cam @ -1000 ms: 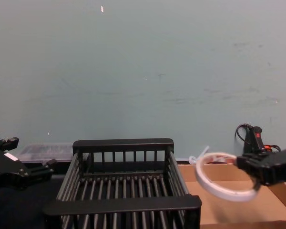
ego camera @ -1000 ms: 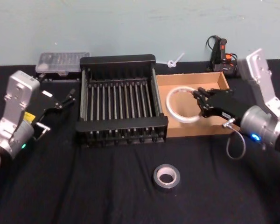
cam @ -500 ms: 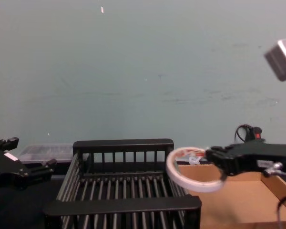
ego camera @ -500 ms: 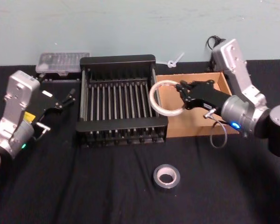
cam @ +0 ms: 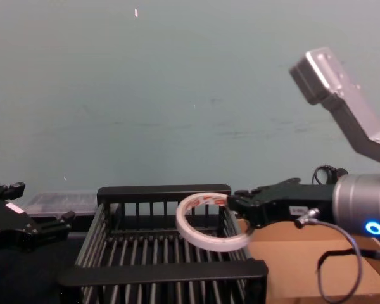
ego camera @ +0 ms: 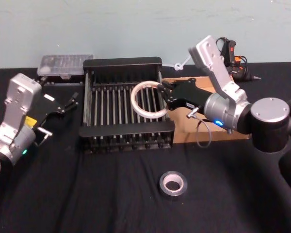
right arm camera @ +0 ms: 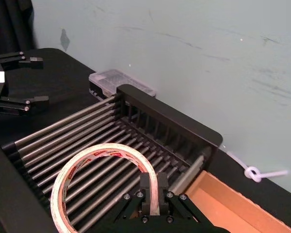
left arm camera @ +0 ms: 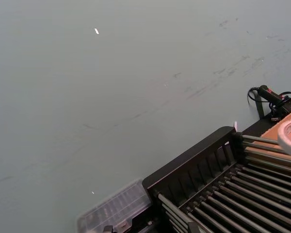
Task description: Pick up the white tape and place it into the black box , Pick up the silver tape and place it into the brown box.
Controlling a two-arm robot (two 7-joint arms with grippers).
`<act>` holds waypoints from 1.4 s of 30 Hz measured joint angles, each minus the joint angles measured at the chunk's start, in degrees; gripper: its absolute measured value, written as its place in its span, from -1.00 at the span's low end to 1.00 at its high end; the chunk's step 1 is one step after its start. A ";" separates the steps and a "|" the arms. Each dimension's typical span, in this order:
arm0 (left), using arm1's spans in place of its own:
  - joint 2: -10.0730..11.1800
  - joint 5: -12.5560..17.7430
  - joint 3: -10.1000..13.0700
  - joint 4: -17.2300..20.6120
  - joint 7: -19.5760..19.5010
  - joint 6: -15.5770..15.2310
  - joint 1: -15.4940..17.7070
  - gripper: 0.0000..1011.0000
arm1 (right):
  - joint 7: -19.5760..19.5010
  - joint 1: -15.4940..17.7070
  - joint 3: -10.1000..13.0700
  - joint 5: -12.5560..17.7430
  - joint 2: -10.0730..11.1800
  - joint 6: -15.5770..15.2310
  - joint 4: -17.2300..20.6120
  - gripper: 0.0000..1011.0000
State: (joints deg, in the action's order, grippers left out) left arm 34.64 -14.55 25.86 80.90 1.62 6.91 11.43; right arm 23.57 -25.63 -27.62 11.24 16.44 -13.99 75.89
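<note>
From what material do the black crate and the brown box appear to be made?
The black slatted crate looks like moulded plastic with metal bars: thick, smooth, slightly glossy rims and shiny grey rods. The shallow brown box looks like cardboard: matte tan surface and thin flat walls. The look alone cannot confirm either.

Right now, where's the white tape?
The white tape hangs in the right claw, above the right side of the black box, left of the brown box.
</note>
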 joint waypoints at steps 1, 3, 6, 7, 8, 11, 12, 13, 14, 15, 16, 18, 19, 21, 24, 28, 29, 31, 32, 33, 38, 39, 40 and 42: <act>0.00 0.00 0.00 0.00 0.00 0.00 0.00 0.98 | 0.00 -0.19 -0.12 -0.09 -0.21 0.00 -0.21 -0.81; 0.00 0.00 0.00 0.00 0.00 0.00 0.00 0.98 | 0.00 -0.65 -0.34 -0.35 -0.72 0.00 -0.80 -0.81; 0.00 0.00 0.00 0.00 0.00 0.00 0.00 0.98 | -0.05 -0.97 -0.38 -0.46 -1.15 0.00 -1.28 -0.81; 0.00 0.00 0.00 0.00 0.00 0.00 0.00 0.98 | -0.04 -0.97 -0.39 -0.47 -1.15 0.01 -1.28 -0.81; 0.00 0.00 0.00 0.00 0.00 0.00 0.00 0.98 | -0.04 -0.97 -0.39 -0.47 -1.11 0.01 -1.27 -0.81; 0.00 0.00 0.00 0.00 0.00 0.00 0.00 0.98 | -0.04 -0.95 -0.39 -0.47 -1.05 0.00 -1.23 -0.81; 0.00 0.00 0.00 0.00 0.00 0.00 0.00 0.98 | -0.04 -0.92 -0.39 -0.46 -1.03 0.01 -1.20 -0.81; 0.00 0.00 0.00 0.00 0.00 0.00 0.00 0.98 | -0.04 -0.91 -0.39 -0.45 -1.01 0.01 -1.17 -0.81; 0.00 0.00 0.00 0.00 0.00 0.00 0.00 0.98 | -0.04 -0.89 -0.39 -0.45 -1.01 0.01 -1.15 -0.81; 0.00 0.00 0.00 0.00 0.00 0.00 0.00 0.98 | -0.04 -0.88 -0.39 -0.45 -1.00 0.01 -1.13 -0.81; 0.00 0.00 0.00 0.00 0.00 0.00 0.00 0.98 | -0.05 -0.86 -0.38 -0.45 -0.99 0.01 -1.12 -0.81; 0.00 0.00 0.00 0.00 0.00 0.00 0.00 0.98 | -0.05 -0.82 -0.37 -0.44 -0.94 0.00 -1.07 -0.81; 0.00 0.00 0.00 0.00 0.00 0.00 0.00 0.98 | -0.04 -0.81 -0.37 -0.43 -0.94 0.00 -1.05 -0.81; 0.00 0.00 0.00 0.00 0.00 0.00 0.00 0.98 | -0.05 -0.80 -0.36 -0.42 -0.92 0.00 -1.03 -0.75; 0.00 0.00 0.00 0.00 0.00 0.00 0.00 0.98 | -0.05 -0.78 -0.35 -0.41 -0.90 0.00 -0.99 -0.61; 0.00 0.00 0.00 0.00 0.00 0.00 0.00 0.98 | -0.05 -0.76 -0.32 -0.39 -0.88 -0.01 -0.96 -0.37; 0.00 0.00 0.00 0.00 0.00 0.00 0.00 0.98 | -0.05 -0.75 -0.31 -0.38 -0.87 -0.01 -0.95 -0.28; 0.00 0.00 0.00 0.00 0.00 0.00 0.00 0.98 | -0.05 -0.74 -0.31 -0.37 -0.86 -0.01 -0.94 -0.16; 0.00 0.00 0.00 0.00 0.00 0.00 0.00 0.98 | -0.05 -0.74 -0.30 -0.37 -0.86 -0.01 -0.94 -0.09; 0.00 0.00 0.00 0.00 0.00 0.00 0.00 0.98 | -0.05 -0.74 -0.30 -0.37 -0.85 -0.01 -0.93 -0.04; 0.00 0.00 0.00 0.00 0.00 0.00 0.00 0.98 | -0.05 -0.71 -0.30 -0.35 -0.83 -0.01 -0.90 0.31; 0.00 0.00 0.00 0.00 0.00 0.00 0.00 0.98 | -0.05 -0.70 -0.30 -0.34 -0.82 -0.01 -0.89 0.36; 0.00 0.00 0.00 0.00 0.00 0.00 0.00 0.98 | -0.05 -0.70 -0.30 -0.34 -0.82 -0.01 -0.88 0.40; 0.00 0.00 0.00 0.00 0.00 0.00 0.00 0.98 | -0.05 -0.69 -0.30 -0.34 -0.81 -0.01 -0.88 0.55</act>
State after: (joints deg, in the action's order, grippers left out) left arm 34.64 -14.55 25.86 80.90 1.62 6.91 11.43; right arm 23.51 -26.32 -27.92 10.90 15.63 -14.00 75.02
